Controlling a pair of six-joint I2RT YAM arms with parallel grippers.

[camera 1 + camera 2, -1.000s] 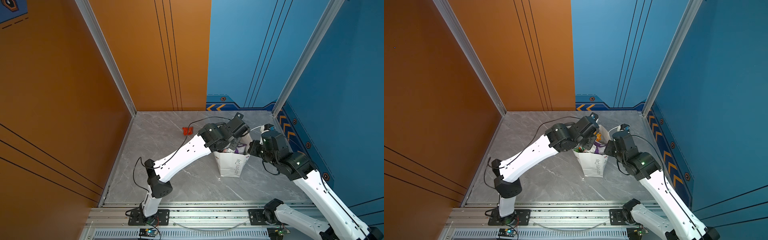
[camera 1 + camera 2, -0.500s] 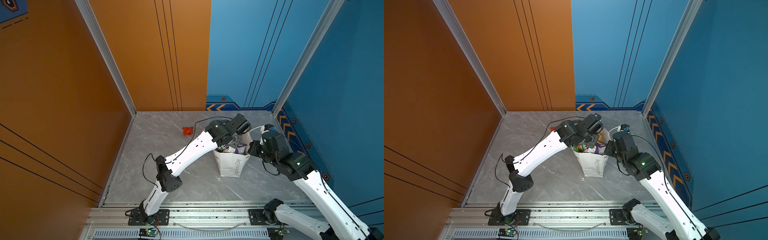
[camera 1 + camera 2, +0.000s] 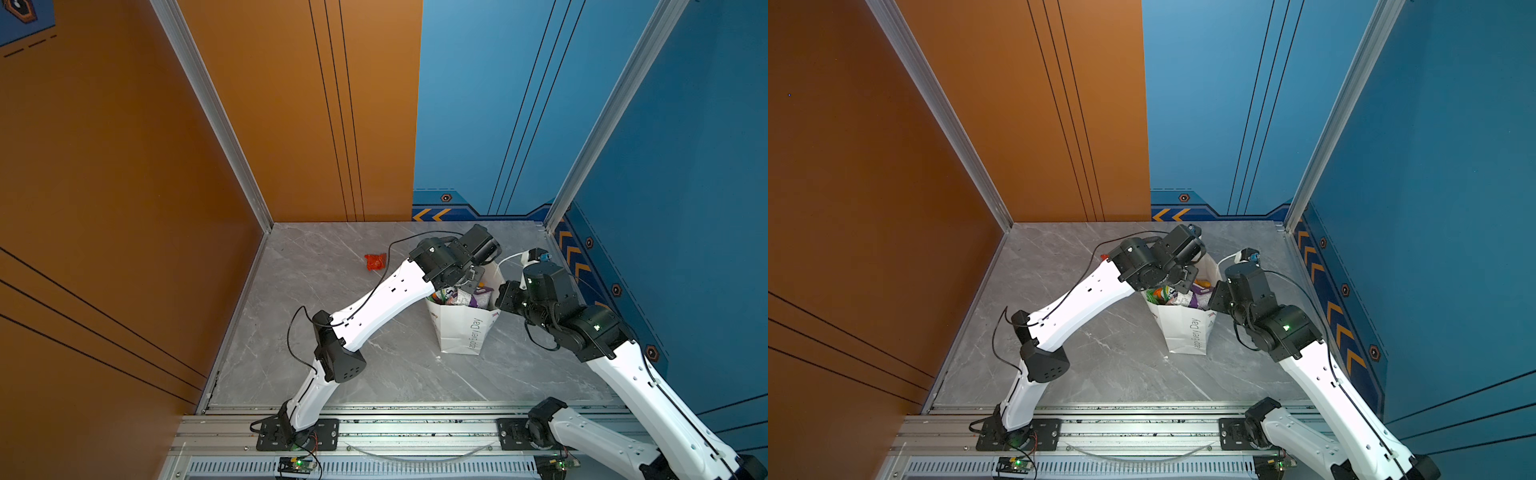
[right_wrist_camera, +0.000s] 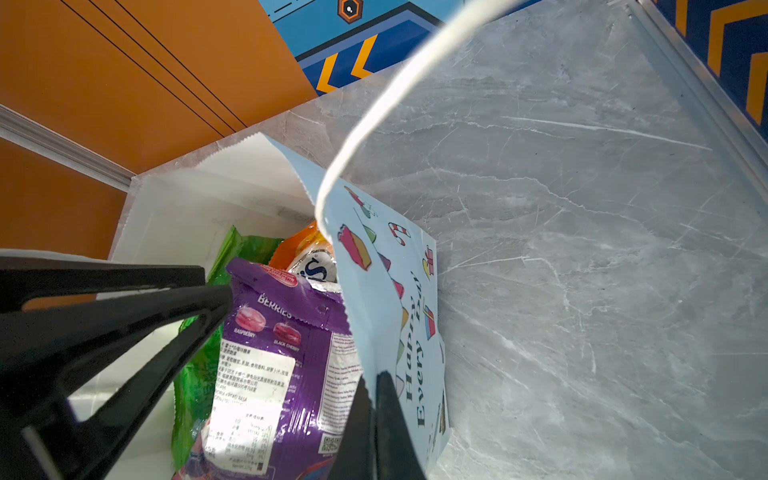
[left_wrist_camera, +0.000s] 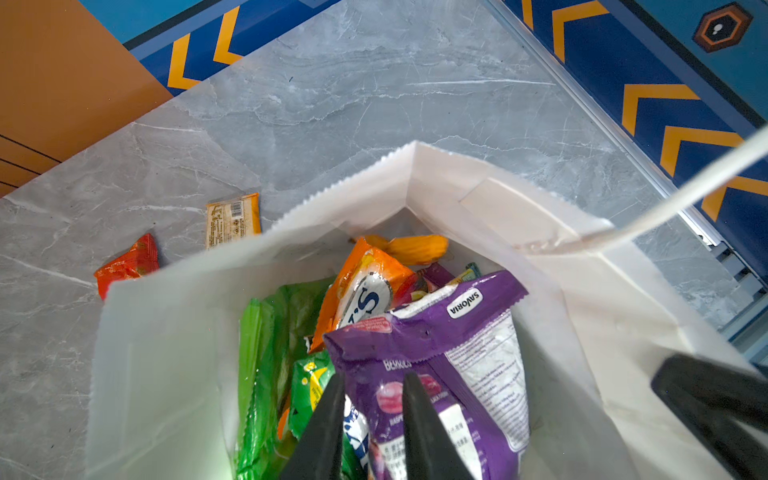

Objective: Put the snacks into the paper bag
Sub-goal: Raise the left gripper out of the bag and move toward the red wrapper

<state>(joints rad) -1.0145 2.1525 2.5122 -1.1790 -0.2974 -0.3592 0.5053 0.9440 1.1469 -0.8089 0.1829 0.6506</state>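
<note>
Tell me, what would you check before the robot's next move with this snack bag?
1. Paper bag upright: ok.
2. Right gripper pinching the bag's wall: ok.
3. Purple packet inside the bag: ok.
4. Left gripper free of the purple packet: cannot tell; jaws slightly parted, packet right by them.
5. All snacks bagged: not ok; a red packet and an orange packet lie on the table.

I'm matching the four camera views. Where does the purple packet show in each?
In a top view: purple packet in the paper bag, on the right of its mouth.
In a top view: the packet, same spot.
Left wrist: just ahead of the left claw.
Right wrist: inside, beside the printed wall.
Shared landmark: that paper bag.
</note>
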